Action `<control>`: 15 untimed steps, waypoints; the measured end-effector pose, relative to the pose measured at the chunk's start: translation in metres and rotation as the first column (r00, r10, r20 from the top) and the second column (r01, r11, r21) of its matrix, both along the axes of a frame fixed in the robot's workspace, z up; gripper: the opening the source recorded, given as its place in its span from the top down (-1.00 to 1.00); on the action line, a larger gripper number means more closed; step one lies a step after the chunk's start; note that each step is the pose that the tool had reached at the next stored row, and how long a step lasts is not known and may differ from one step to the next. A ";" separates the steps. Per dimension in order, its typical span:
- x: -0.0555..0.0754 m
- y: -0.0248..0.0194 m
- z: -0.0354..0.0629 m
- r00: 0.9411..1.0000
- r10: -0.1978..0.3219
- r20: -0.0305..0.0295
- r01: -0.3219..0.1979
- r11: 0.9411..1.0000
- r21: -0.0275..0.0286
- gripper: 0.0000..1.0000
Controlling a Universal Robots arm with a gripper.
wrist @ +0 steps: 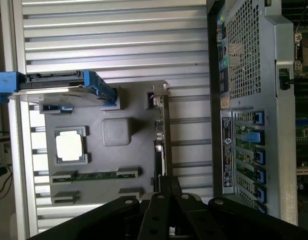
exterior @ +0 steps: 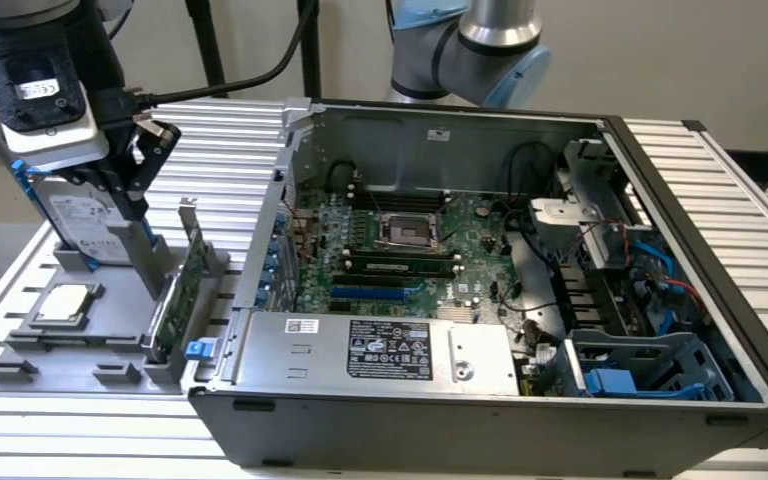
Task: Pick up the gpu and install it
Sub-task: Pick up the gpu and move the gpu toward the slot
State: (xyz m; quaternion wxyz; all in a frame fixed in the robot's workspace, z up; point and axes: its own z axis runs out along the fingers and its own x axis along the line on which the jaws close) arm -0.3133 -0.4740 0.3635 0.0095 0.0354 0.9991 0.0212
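Note:
The gpu [exterior: 175, 292] stands on its long edge in a slot of the grey holder tray [exterior: 37, 355], at the exterior view's left, its silver bracket [exterior: 189, 216] pointing up. In the wrist view the gpu [wrist: 161, 137] is a thin strip seen edge-on. My gripper [exterior: 136, 218] hangs above the tray between the hard drive and the card, clear of both. Its dark fingers [wrist: 163, 186] stand close together with nothing between them, over the card's near end.
The tray also carries a silver hard drive with blue rails [exterior: 75, 222], a square processor chip [exterior: 64, 303] and a memory stick [wrist: 94, 175]. The open computer case [exterior: 704, 250] lies at the exterior view's right, motherboard [exterior: 398, 240] exposed. A second arm [exterior: 471, 50] stands behind it.

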 end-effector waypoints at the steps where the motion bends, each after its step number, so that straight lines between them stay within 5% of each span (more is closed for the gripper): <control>1: 0.000 0.0000 0.0000 1.000 0.000 0.000 0.000 1.000 0.000 0.76; 10: 0.000 0.0000 0.0000 1.000 0.000 0.000 0.000 1.000 0.000 0.04; 15: 0.000 -0.0001 -0.0041 1.000 0.000 0.000 0.000 1.000 -0.002 0.04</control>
